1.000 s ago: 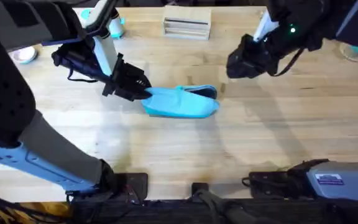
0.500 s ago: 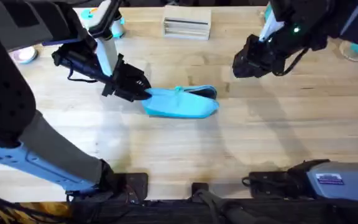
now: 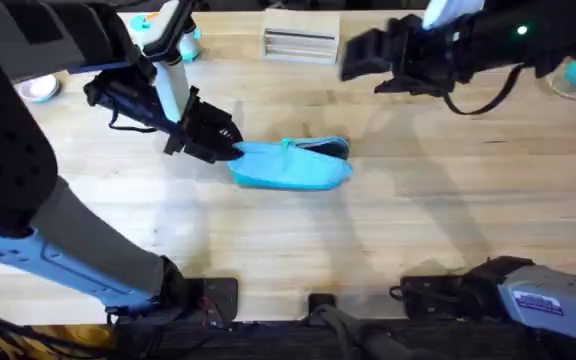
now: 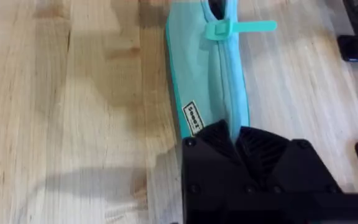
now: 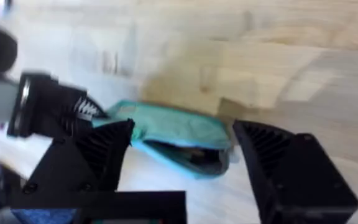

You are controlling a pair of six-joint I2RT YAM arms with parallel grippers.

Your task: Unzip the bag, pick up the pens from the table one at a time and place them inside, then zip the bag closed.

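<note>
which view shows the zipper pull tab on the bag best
The left wrist view: the pull tab sticks out sideways from the bag, clear against the table. Overhead it is a tiny nub; the right wrist view shows the bag's open end, no tab discernible.

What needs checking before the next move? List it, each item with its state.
1. Left pincer shut on the end of the bag: ok.
2. Right pincer open and empty, above the table: ok.
3. Pull tab part way along, bag mouth open beyond it: ok.
4. Bag held up off the table at its gripped end: ok.
5. Pens inside the bag: cannot tell.
</note>
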